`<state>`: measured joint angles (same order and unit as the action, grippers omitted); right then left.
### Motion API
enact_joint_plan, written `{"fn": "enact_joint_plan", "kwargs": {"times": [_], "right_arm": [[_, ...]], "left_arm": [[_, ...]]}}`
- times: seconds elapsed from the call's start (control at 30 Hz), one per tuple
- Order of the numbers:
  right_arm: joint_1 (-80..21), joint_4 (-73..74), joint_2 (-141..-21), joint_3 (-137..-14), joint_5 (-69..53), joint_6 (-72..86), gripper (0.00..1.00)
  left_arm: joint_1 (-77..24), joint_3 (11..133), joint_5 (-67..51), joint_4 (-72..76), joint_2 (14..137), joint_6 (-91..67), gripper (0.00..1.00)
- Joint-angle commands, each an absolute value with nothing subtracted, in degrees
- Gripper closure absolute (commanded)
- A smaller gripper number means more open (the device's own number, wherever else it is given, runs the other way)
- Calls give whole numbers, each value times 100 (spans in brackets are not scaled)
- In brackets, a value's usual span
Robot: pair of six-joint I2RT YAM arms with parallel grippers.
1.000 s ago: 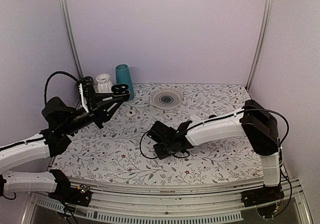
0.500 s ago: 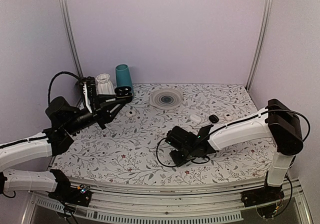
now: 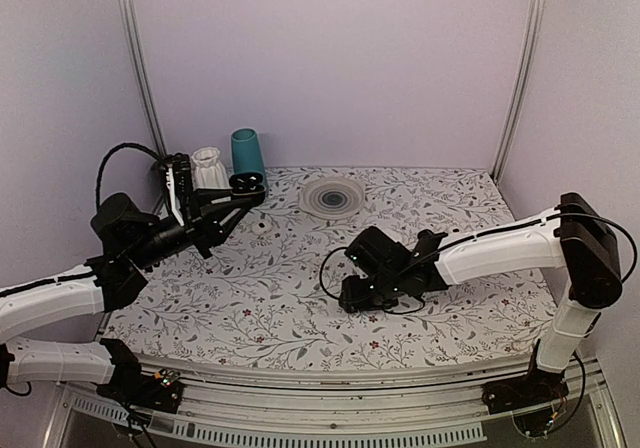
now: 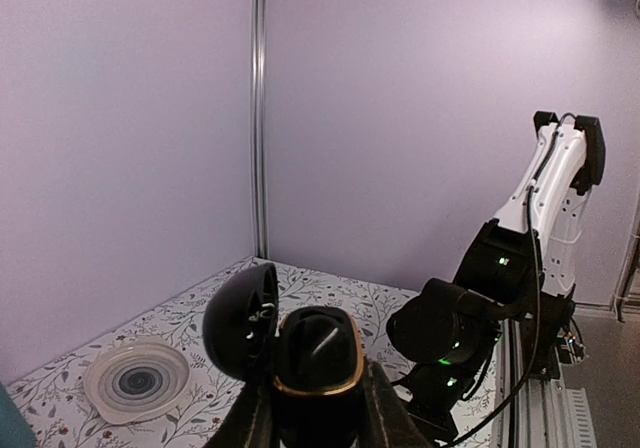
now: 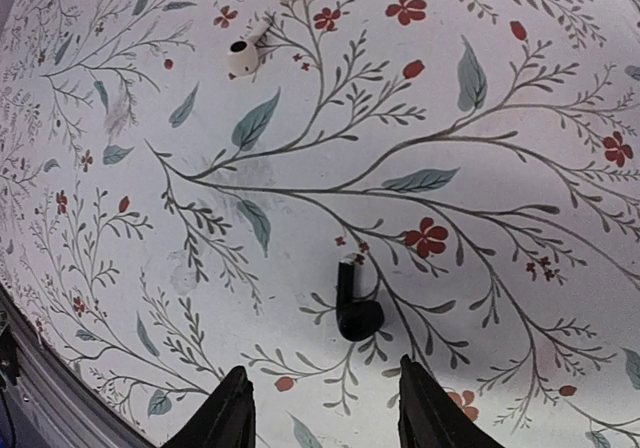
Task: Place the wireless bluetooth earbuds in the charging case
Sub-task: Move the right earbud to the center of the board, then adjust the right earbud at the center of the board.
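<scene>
Right wrist view: right gripper (image 5: 322, 380) open above 1 black earbud (image 5: 352, 306) on the desk (image 5: 300, 168). Left gripper (image 4: 318, 410) clamps the open-lidded charging case (image 4: 318, 353).

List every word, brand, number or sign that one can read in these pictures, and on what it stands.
No text can be read anywhere.
The charging case, held open in the left claw, shows no lettering.
The black earbud on the floral cloth bears no mark.
The teal cup and the ribbed plate look plain, though small in the view.
</scene>
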<state>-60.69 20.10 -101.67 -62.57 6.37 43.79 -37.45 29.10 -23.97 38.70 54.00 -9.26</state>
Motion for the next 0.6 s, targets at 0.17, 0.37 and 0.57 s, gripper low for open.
{"fn": "enact_joint_plan", "kwargs": {"times": [0.17, 0.37, 0.57], "right_arm": [[-6082, 667, -10471, -6364, -678, 4698, 56], [-6076, 667, -10792, -6532, -677, 4697, 56], [-5994, 677, -10873, -6447, -525, 4713, 56]], "left_arm": [[-3683, 3032, -2449, 3980, 5358, -914, 100], [-3680, 3040, -2392, 3879, 5274, -874, 100], [-3681, 3085, -2392, 3815, 5247, -869, 100]]}}
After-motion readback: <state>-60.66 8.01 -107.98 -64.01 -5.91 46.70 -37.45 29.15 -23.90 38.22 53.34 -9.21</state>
